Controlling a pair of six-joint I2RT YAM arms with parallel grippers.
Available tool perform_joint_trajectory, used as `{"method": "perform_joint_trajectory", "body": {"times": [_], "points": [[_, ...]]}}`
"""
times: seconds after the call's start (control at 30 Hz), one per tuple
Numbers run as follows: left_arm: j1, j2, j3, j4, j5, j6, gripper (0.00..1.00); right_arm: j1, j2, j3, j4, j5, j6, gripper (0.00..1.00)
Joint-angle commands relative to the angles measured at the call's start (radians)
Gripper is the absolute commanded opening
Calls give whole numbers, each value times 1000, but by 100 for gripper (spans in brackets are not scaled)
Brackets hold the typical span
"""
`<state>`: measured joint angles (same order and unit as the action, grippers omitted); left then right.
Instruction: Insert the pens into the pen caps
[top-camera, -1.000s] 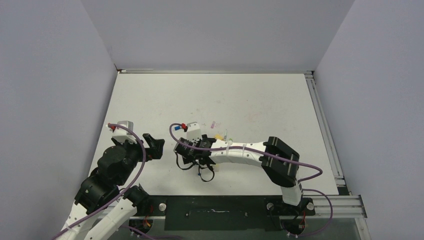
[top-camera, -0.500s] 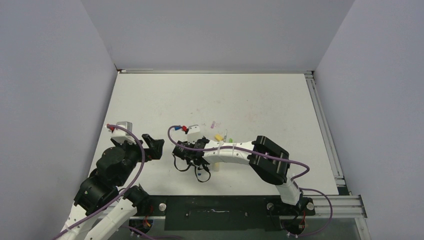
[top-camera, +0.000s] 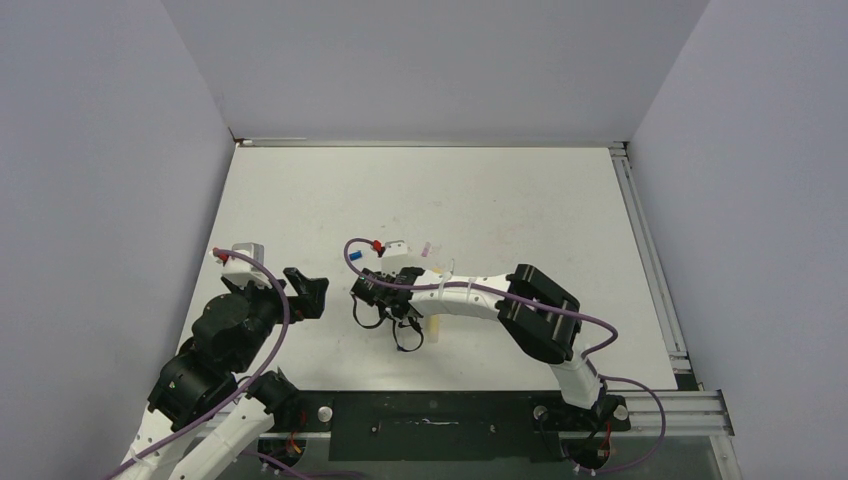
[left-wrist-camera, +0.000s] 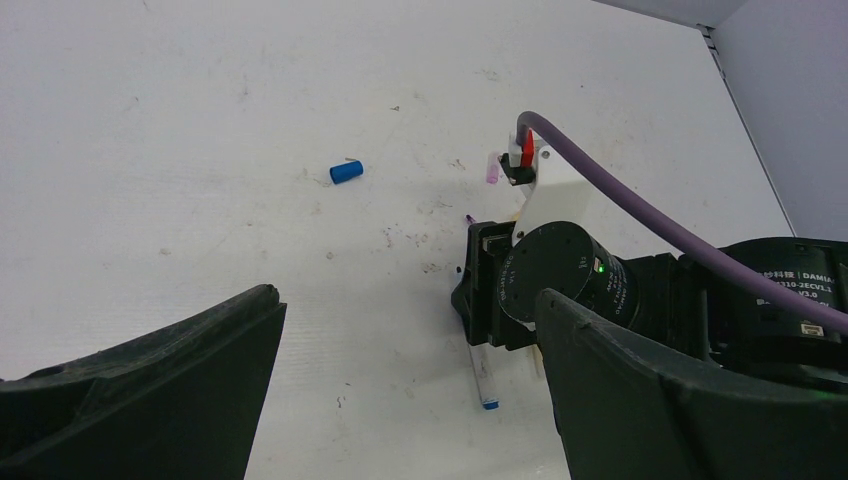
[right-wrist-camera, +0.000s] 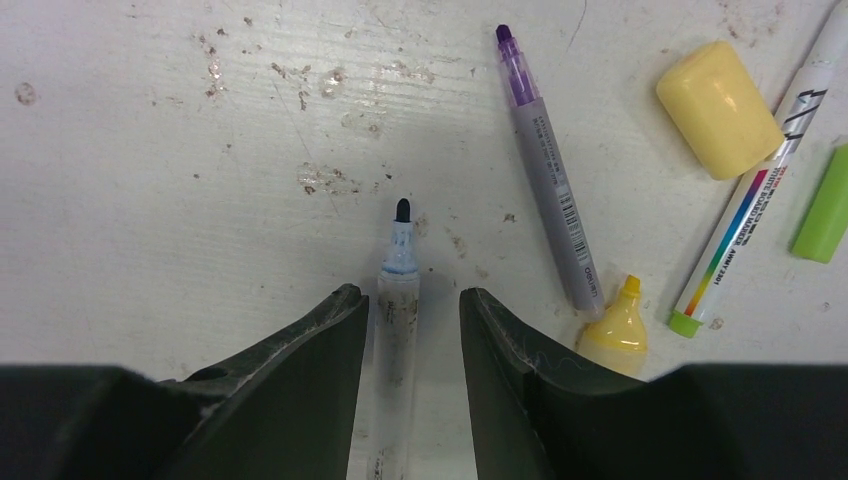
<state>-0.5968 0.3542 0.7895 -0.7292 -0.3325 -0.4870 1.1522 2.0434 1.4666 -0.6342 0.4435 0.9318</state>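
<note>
In the right wrist view my right gripper (right-wrist-camera: 410, 298) is open low over the table. Its fingers (right-wrist-camera: 315, 350) straddle the white-grey pen (right-wrist-camera: 398, 300), with a gap on each side; the pen's dark-blue tip points away. To its right lie the thin purple pen (right-wrist-camera: 545, 170), the yellow marker (right-wrist-camera: 618, 325), the yellow cap (right-wrist-camera: 718, 108), a thin white pen with a green end (right-wrist-camera: 760, 200) and the green cap (right-wrist-camera: 825, 205). In the left wrist view my left gripper (left-wrist-camera: 410, 400) is open and empty. Beyond it lie the blue cap (left-wrist-camera: 346, 172) and the pink cap (left-wrist-camera: 491, 168).
In the top view the left gripper (top-camera: 308, 292) hovers left of the right gripper (top-camera: 385, 310), over the left part of the table. The right wrist body (left-wrist-camera: 560, 280) fills the right of the left wrist view. Grey walls enclose the table; a metal rail (top-camera: 650, 260) runs along its right edge.
The right arm has come down and its wrist has shifted slightly over the pens. The left arm has stayed still.
</note>
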Motion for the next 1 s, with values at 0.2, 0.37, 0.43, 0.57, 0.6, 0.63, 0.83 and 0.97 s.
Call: {"method": "perform_joint_trajectory", "body": {"times": [0.2, 0.37, 0.43, 0.57, 0.6, 0.63, 0.83, 0.97], "points": [[-5, -6, -4, 58, 4, 4, 96, -9, 16, -6, 47, -32, 4, 39], [-5, -6, -4, 56, 4, 4, 96, -14, 15, -27, 65, -51, 6, 35], [-5, -6, -4, 56, 4, 3, 96, -15, 19, -30, 66, -54, 6, 33], [-5, -5, -4, 56, 4, 2, 96, -16, 25, -36, 62, -54, 0, 23], [-5, -3, -4, 56, 4, 2, 96, -16, 26, -39, 62, -54, -3, 18], [-5, -4, -4, 56, 3, 3, 96, -16, 27, -42, 61, -54, -4, 11], [-5, -1, -4, 54, 2, 1, 96, -14, -5, -65, 83, -53, -5, 5], [-5, 1, -3, 56, 5, 1, 96, -14, -59, -76, 96, -38, -12, 5]]}}
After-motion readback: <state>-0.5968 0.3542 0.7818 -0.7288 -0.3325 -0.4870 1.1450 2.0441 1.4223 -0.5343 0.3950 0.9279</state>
